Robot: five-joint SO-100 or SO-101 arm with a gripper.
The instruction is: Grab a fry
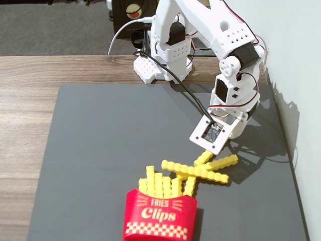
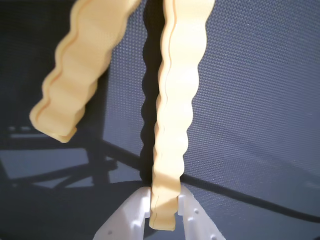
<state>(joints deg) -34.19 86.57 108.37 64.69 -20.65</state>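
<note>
Fry: straight bright-yellow plastic crinkle-cut stick [image 2: 176,100] with wavy ridged edges and a seam line down its face; paler in the wrist view, running up the frame from the fingers.
Fry position: on the dark grey mat [image 1: 110,140], in a small loose cluster just behind the red "Fries Clips" carton [image 1: 159,217]; exact stick in the fixed view hidden partly by the wrist plate.
Neighbour: second yellow crinkle stick [image 2: 75,85] to the left in the wrist view, angled, apart from the first.
Gripper: white two-finger claw [image 2: 164,212] nearly closed, both fingertips [image 2: 134,210] pressed against the fry's near end.
Arm: white printed arm [image 1: 220,45] folded forward from its base at the mat's far edge, wrist pitched steeply down over the loose sticks.
</note>
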